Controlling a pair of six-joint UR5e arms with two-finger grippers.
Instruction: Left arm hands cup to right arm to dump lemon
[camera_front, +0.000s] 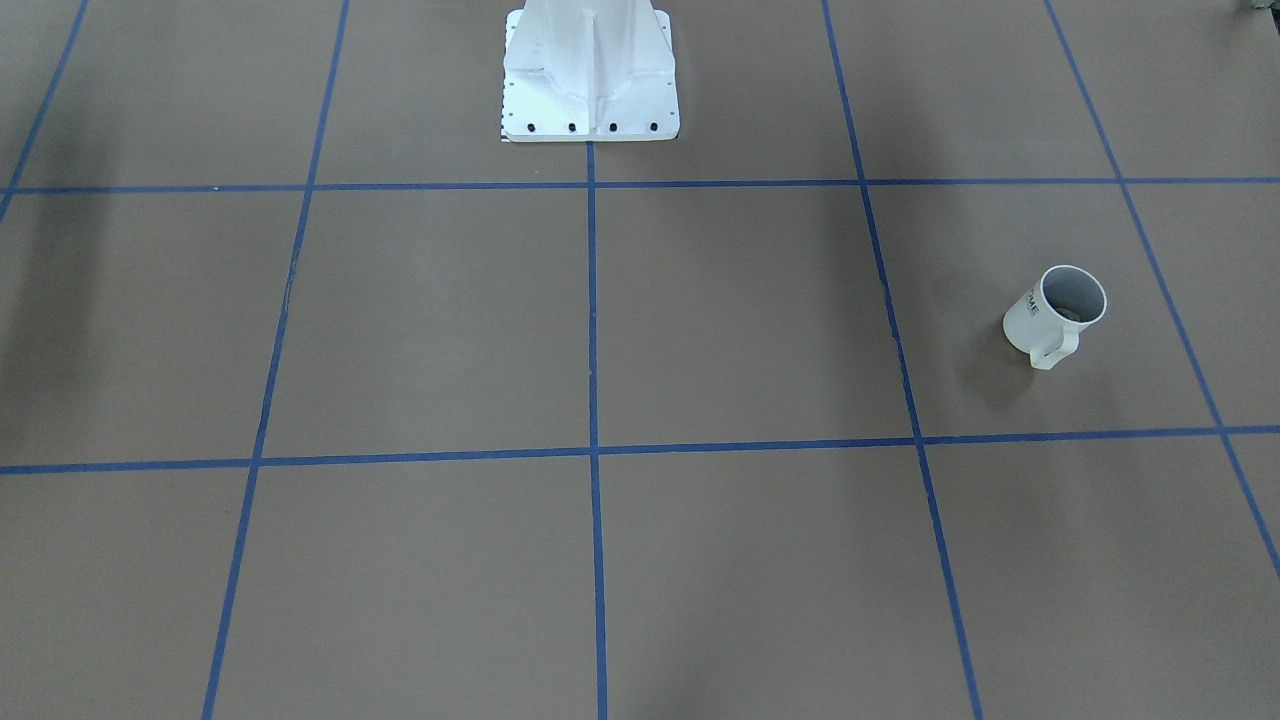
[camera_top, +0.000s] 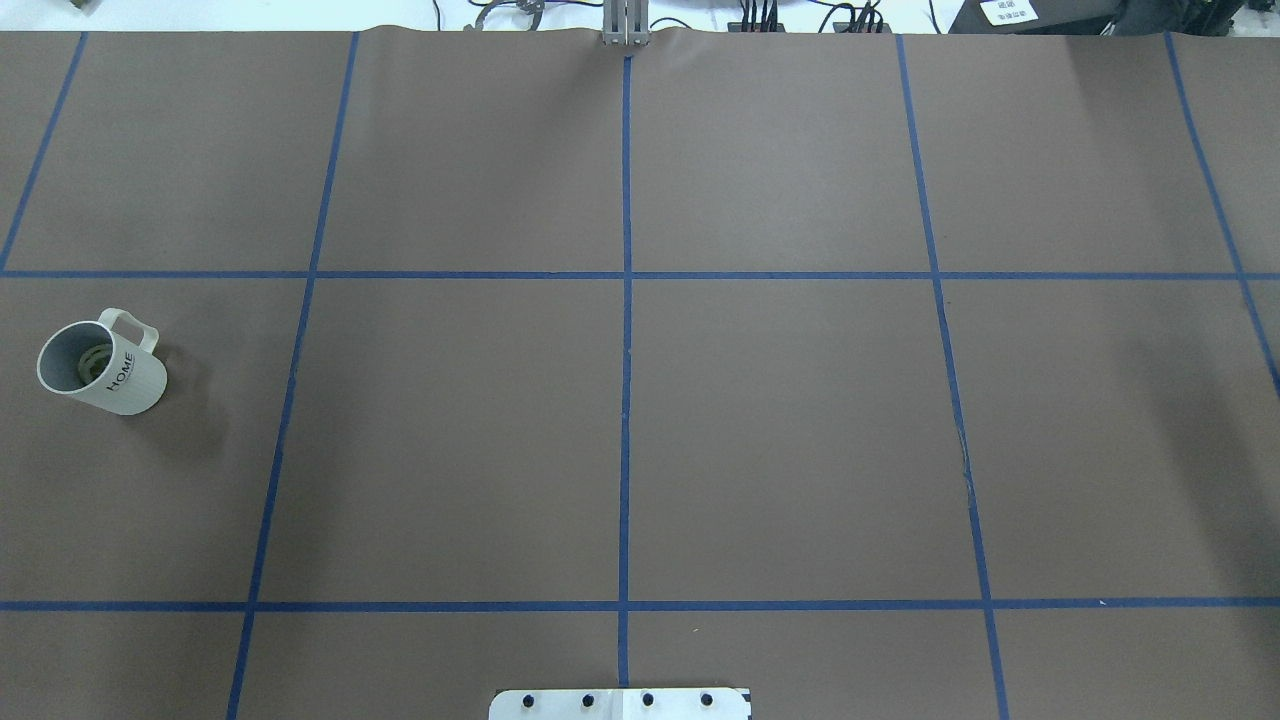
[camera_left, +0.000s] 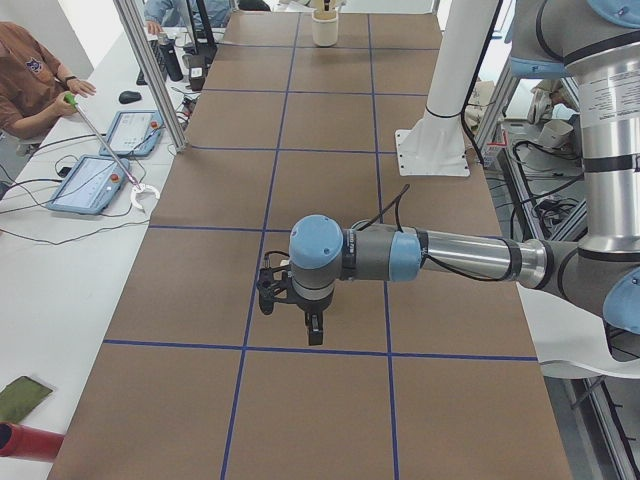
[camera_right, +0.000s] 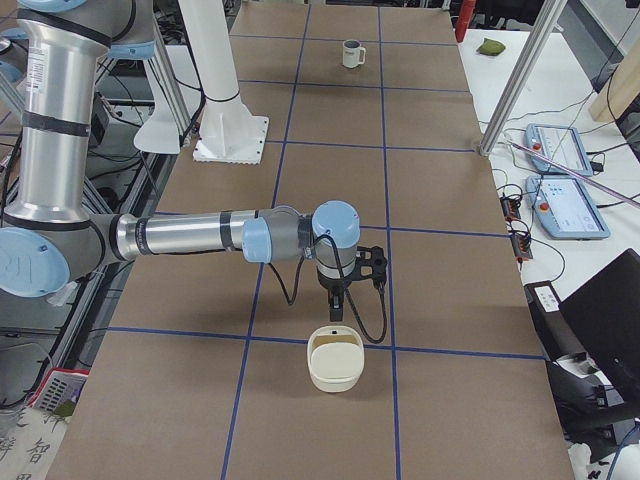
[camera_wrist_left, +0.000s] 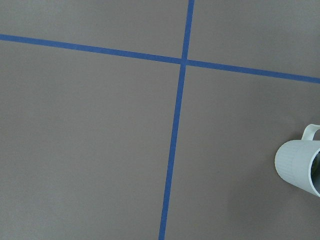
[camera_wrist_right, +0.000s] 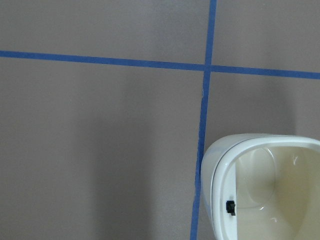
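The cup (camera_top: 110, 375), a white mug with "HOME" lettering, stands upright at the table's left side in the overhead view, with the striped yellow-green lemon (camera_top: 92, 362) inside it. The cup also shows in the front-facing view (camera_front: 1050, 318), far off in the right side view (camera_right: 352, 53), and at the right edge of the left wrist view (camera_wrist_left: 300, 167). My left gripper (camera_left: 300, 315) hangs over the table in the left side view, where the cup is hidden. My right gripper (camera_right: 337, 305) hangs just above a cream container (camera_right: 335, 358). I cannot tell if either gripper is open or shut.
The cream container also fills the lower right of the right wrist view (camera_wrist_right: 265, 185) and stands at the far end in the left side view (camera_left: 323, 25). The white robot base (camera_front: 590, 75) stands mid-table. Operators' tablets (camera_left: 95, 185) lie on the side bench.
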